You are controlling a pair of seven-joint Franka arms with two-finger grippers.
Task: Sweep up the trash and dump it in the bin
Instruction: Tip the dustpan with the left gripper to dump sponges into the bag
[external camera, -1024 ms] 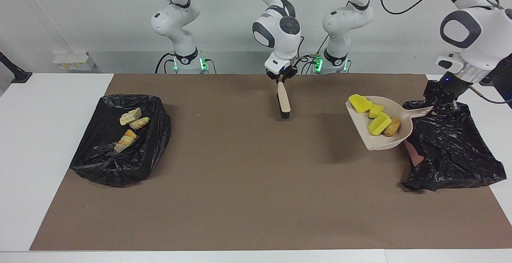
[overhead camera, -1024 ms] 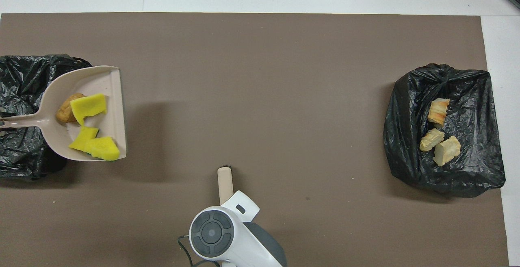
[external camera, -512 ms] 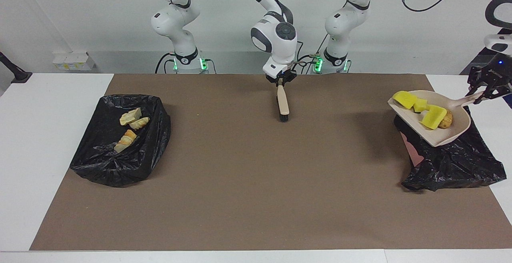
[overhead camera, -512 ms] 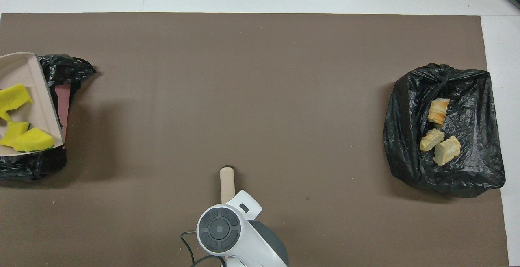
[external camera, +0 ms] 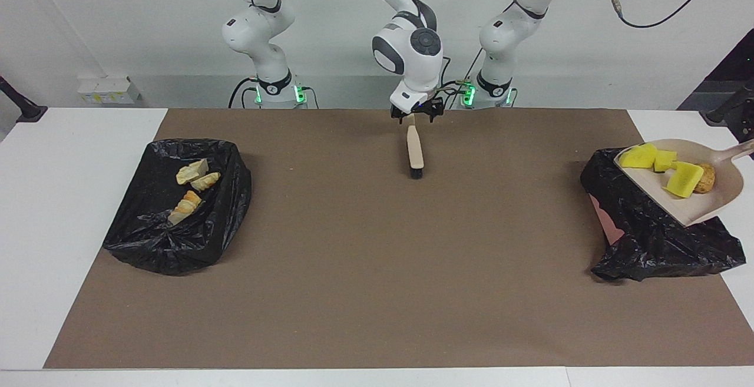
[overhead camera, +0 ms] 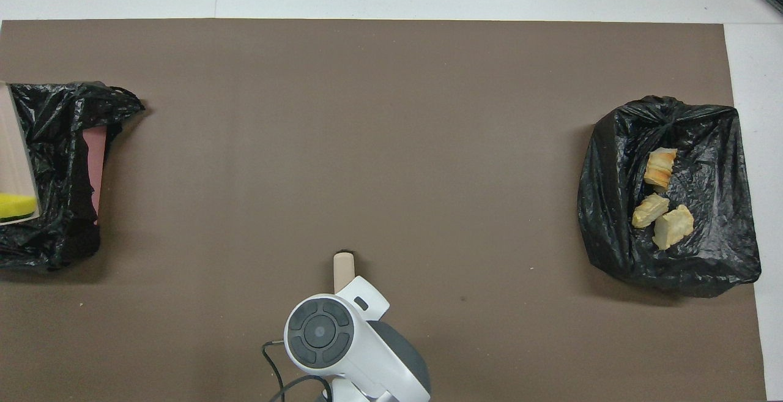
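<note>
Open mat down the middle, obstacles at both ends and by the robots

The brown mat (external camera: 353, 269) lies bare across its centre and the edge farthest from the robots. A bag-lined bin (external camera: 177, 210) holding pastry pieces (external camera: 191, 184) blocks the right arm's end. At the left arm's end a second bag-lined bin (external camera: 654, 234) sits under a raised dustpan (external camera: 713, 201) carrying sponges (external camera: 660, 166) and a bun (external camera: 705, 179). Near the robots, the right gripper (external camera: 416, 115) hangs over the handle of a brush (external camera: 415, 151) lying on the mat.
</note>
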